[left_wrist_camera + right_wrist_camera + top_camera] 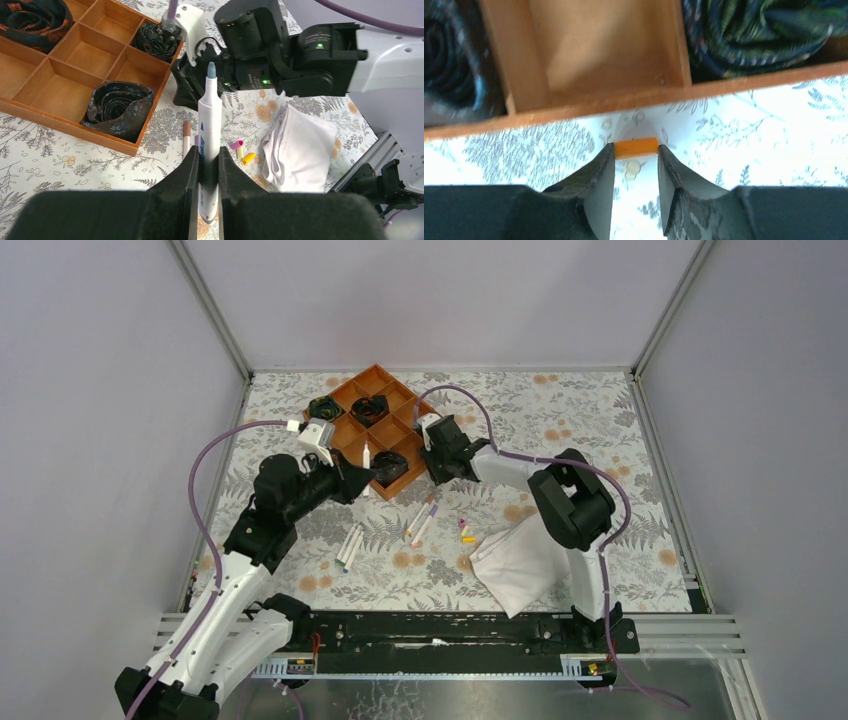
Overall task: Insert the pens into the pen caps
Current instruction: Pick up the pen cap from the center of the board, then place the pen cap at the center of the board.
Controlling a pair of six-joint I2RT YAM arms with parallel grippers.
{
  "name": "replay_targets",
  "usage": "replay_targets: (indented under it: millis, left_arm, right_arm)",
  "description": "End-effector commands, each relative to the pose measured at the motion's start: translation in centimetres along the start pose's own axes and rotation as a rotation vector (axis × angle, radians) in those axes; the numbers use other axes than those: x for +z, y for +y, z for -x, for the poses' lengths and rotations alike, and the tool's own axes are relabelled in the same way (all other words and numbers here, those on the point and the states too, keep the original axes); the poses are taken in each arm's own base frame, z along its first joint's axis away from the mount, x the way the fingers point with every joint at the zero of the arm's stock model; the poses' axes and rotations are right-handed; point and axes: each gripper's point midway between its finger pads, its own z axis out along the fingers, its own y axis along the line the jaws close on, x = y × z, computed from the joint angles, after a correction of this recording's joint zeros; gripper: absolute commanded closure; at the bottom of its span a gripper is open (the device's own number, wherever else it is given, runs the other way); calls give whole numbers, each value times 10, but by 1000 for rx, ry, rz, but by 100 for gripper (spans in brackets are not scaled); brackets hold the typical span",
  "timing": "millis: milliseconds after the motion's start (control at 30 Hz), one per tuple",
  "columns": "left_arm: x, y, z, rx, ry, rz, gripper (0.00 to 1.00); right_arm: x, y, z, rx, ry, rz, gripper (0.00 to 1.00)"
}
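My left gripper (362,478) is shut on a white-barrelled pen (210,130) and holds it upright off the table, its blue-grey tip (211,70) pointing up. The same pen shows in the top view (367,466). My right gripper (432,468) is shut on a short orange cap (636,148), held crosswise between its fingertips just above the table beside the tray. More pens lie on the table (350,545) (421,522). Pink (236,145), yellow (240,151) and orange (248,158) caps lie loose near the cloth.
A wooden compartment tray (372,376) with rolled dark ties stands at the back centre; its near wall (624,100) is just beyond the right fingers. A folded white cloth (515,560) lies at the front right. Another pen (186,137) lies under the left gripper.
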Motion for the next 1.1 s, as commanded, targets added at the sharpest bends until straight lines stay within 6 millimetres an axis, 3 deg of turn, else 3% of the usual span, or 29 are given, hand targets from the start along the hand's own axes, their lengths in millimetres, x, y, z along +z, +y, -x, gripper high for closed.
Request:
replay_targets:
  millis: [0, 100, 233, 500, 600, 733, 933, 1067]
  left_arm:
    - [0, -1, 6, 17, -32, -18, 100]
    - [0, -1, 7, 18, -36, -17, 100]
    - [0, -1, 7, 16, -35, -18, 100]
    - [1, 0, 5, 15, -30, -15, 100]
    - [1, 0, 4, 12, -25, -18, 100]
    - [2, -1, 3, 10, -20, -22, 100]
    - [0, -1, 4, 13, -27, -19, 100]
    - [0, -1, 3, 13, -28, -19, 100]
  right_arm:
    - [-51, 7, 32, -5, -99, 74, 77]
    - [-77, 17, 32, -5, -122, 136, 78]
    - [-108, 34, 18, -22, -119, 198, 78]
    - [-148, 92, -48, -89, -62, 284, 78]
    - [-154, 118, -78, -117, -25, 316, 77]
    - [-154, 136, -108, -126, 17, 334, 77]
    - [-150, 150, -144, -180, 87, 343, 73]
    - [-147, 151, -156, -210, 114, 334, 70]
